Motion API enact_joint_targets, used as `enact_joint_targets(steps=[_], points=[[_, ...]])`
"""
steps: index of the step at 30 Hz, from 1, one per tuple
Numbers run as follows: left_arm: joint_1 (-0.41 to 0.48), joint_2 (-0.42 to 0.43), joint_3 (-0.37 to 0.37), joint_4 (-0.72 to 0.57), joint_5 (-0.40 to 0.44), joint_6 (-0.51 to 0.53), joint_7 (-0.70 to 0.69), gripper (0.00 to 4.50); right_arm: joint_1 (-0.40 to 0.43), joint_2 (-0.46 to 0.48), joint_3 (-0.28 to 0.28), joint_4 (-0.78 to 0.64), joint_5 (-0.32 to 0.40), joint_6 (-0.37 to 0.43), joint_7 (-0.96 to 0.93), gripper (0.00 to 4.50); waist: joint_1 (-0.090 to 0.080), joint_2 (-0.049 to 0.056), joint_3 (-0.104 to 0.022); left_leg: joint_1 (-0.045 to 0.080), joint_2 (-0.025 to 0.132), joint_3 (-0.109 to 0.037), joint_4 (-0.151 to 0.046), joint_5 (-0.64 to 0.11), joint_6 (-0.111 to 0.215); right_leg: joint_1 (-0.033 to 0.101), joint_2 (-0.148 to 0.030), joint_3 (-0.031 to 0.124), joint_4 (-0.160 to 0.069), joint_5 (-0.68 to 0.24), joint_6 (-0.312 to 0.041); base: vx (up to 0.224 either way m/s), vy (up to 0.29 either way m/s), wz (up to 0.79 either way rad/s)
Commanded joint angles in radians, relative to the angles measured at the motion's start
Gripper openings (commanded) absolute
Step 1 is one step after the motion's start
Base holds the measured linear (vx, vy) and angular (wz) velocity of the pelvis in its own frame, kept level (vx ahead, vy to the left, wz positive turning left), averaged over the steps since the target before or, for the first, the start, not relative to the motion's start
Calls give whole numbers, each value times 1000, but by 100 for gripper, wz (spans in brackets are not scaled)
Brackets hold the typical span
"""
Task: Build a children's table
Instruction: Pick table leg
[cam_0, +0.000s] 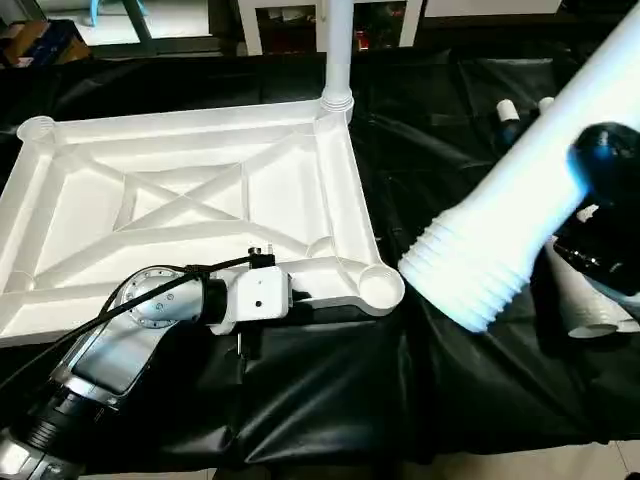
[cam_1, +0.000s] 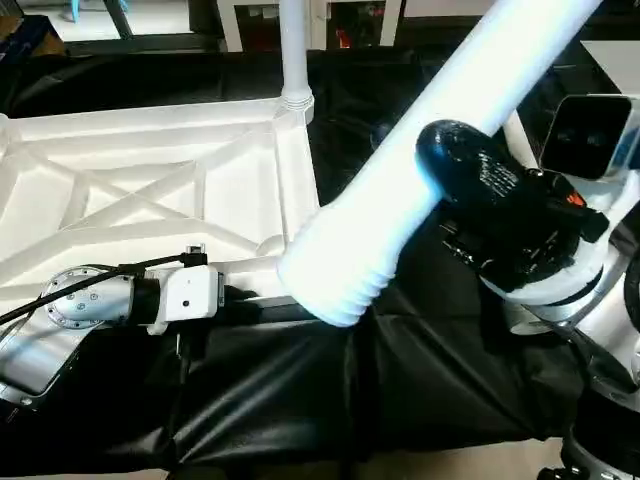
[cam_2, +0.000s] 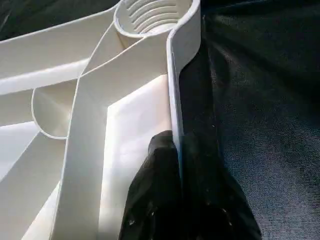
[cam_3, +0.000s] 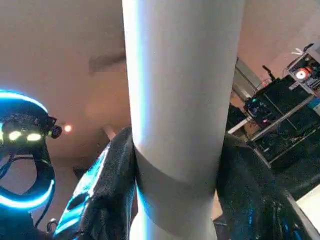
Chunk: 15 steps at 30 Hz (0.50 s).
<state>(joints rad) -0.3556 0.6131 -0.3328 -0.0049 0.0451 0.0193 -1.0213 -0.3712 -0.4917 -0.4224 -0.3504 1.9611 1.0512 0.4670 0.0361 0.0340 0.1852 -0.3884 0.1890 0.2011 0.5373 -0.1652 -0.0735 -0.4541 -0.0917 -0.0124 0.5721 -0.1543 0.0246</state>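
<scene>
The white table top (cam_0: 190, 190) lies upside down on the black cloth, its X ribs facing up. One white leg (cam_0: 337, 50) stands upright in its far right corner socket. My left gripper (cam_2: 175, 142) is shut on the top's near rim (cam_2: 174, 100), a black finger (cam_2: 155, 195) on each side, close to the open near right socket (cam_0: 380, 285). My right gripper (cam_1: 470, 170) is shut on a second white leg (cam_1: 450, 130), held tilted in the air. Its ribbed end (cam_0: 465, 275) hangs just right of that socket, apart from it. In the right wrist view the leg (cam_3: 180, 75) sits between both fingers.
Another white leg (cam_0: 590, 310) lies on the black cloth at the right, partly behind my right gripper. Two small white tube ends (cam_0: 507, 108) lie farther back. White shelving (cam_0: 270, 20) stands behind the table. The cloth's front edge meets pale floor (cam_0: 500, 465).
</scene>
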Motion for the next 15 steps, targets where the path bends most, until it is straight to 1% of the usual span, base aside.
enact_joint_targets(steps=[1, 7, 10, 11, 12, 13, 14, 15], points=[[34, 12, -35, 60, 50, 20, 5, 2, 7, -9, 2, -23, 10, -13, 18, 187, 3, -17, -53, 13, 17, -5, -54, -157, 58, 47, -24, 20, -67, -275, -180, 0, 0, 0], [33, 13, -35, 59, 50, 20, 5, 2, 11, -13, 6, -23, 10, -20, 29, 187, 3, -16, -53, 13, 17, -5, -54, -155, 60, 47, -23, 19, -67, -280, -180, 0, 0, 0], [33, 13, -36, 59, 51, 21, 5, 2, 16, -17, 10, -22, -8, -19, 34, 187, 3, -16, -53, 12, 17, -5, -54, -151, 61, 47, -23, 19, -67, -272, -183, 0, 0, 0], [34, 13, -36, 61, 51, 21, 6, 2, 19, -26, 30, -31, -94, -26, 38, 187, 3, -15, -53, 13, 17, -5, -53, -151, 60, 47, -23, 19, -67, -272, -183, 0, 0, 0], [34, 13, -36, 61, 52, 21, 6, 2, 18, -30, 45, -38, -149, -35, 38, 187, 3, -17, -53, 11, 17, -5, -54, -151, 54, 47, -21, 18, -67, -274, -180, 0, 0, 0], [34, 13, -36, 62, 52, 21, 6, 2, 17, -33, 55, -42, -185, -40, 38, 187, 3, -14, -53, 13, 17, -5, -54, -149, 51, 47, -22, 18, -66, -272, -181, 0, 0, 0], [36, 13, -37, 63, 53, 22, 7, 2, 16, -43, 87, -57, -288, -59, 38, 187, 2, -17, -53, 11, 16, -4, -54, -147, 45, 47, -20, 18, -66, -269, -178, 0, 0, 0], [38, 12, -39, 63, 54, 23, 9, 2, 13, -60, 146, -67, -436, -99, 33, 187, 3, -16, -54, 11, 17, -4, -54, -150, 33, 46, -21, 18, -64, -274, -169, 0, 0, 0]])
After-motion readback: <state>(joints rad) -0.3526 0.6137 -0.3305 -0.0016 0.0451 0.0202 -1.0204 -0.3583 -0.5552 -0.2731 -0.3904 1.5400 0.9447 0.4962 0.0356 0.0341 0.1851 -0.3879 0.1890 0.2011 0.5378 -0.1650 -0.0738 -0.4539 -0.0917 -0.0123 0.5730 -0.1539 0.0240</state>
